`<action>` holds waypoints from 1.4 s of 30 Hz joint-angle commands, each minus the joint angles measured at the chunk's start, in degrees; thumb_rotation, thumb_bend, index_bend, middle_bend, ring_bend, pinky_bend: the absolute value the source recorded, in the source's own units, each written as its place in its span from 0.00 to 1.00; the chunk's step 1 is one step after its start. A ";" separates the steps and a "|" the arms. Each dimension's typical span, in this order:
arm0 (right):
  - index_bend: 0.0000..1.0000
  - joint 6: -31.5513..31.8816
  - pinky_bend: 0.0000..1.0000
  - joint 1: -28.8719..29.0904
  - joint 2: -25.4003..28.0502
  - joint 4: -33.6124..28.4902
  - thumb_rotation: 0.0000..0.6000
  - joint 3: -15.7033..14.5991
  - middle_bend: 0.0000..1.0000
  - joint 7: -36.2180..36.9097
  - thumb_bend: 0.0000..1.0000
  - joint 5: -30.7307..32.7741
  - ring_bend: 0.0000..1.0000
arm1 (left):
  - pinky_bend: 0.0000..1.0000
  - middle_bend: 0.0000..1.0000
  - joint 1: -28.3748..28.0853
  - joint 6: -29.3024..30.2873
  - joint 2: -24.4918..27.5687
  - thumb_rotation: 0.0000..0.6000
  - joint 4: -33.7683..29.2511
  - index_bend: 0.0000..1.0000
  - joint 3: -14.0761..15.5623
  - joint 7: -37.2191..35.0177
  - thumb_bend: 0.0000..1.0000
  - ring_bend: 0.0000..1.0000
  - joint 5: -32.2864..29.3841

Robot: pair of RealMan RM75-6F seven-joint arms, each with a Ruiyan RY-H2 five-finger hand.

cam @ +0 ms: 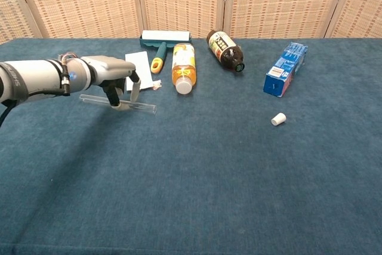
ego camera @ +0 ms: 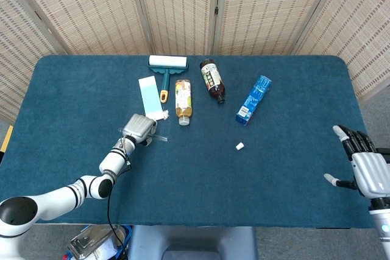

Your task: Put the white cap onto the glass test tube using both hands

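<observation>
The glass test tube lies flat on the blue table, left of centre; its end shows in the head view. My left hand is down over the tube's middle. Its fingers reach behind the tube and the thumb tip touches the front side. The tube still rests on the cloth. The small white cap lies alone, far to the right of the tube. My right hand hovers over the table's right edge, fingers spread, holding nothing.
At the back lie a lint roller, a pale card, an orange drink bottle, a dark bottle and a blue box. Folding screens stand behind the table.
</observation>
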 commanded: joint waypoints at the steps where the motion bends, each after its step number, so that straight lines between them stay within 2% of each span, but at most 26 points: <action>1: 0.00 -0.01 0.03 -0.04 0.07 -0.06 1.00 -0.02 0.06 -0.02 0.00 0.05 0.07 | 1.00 1.00 -0.22 0.00 -0.30 1.00 0.54 0.49 0.37 0.18 0.32 1.00 -0.66; 23: 0.00 0.22 0.03 -0.50 0.47 -0.39 1.00 0.00 0.06 0.14 0.00 0.40 0.07 | 1.00 1.00 -0.37 0.06 -1.52 1.00 3.37 0.55 2.01 -0.35 0.32 1.00 -1.44; 29: 0.00 0.52 0.03 -0.75 0.66 -0.57 1.00 -0.01 0.07 0.16 0.00 0.42 0.07 | 1.00 1.00 0.05 0.76 -1.91 1.00 3.95 0.62 1.81 -1.80 0.32 1.00 -0.18; 33: 0.00 0.89 0.03 -1.03 0.76 -0.70 1.00 -0.06 0.07 0.17 0.00 0.37 0.07 | 1.00 1.00 0.81 1.38 -2.19 1.00 4.36 0.68 1.52 -4.04 0.34 1.00 1.66; 37: 0.00 1.67 0.03 -1.41 0.92 -0.89 1.00 0.02 0.07 0.28 0.00 0.20 0.08 | 1.00 1.00 1.72 1.95 -1.53 1.00 3.72 0.70 1.30 -6.02 0.36 1.00 3.20; 42: 0.00 2.83 0.03 -2.04 1.07 -1.08 1.00 -0.08 0.07 0.40 0.00 -0.41 0.08 | 1.00 1.00 4.58 3.38 1.46 1.00 -0.81 0.71 -0.86 -13.21 0.37 1.00 5.01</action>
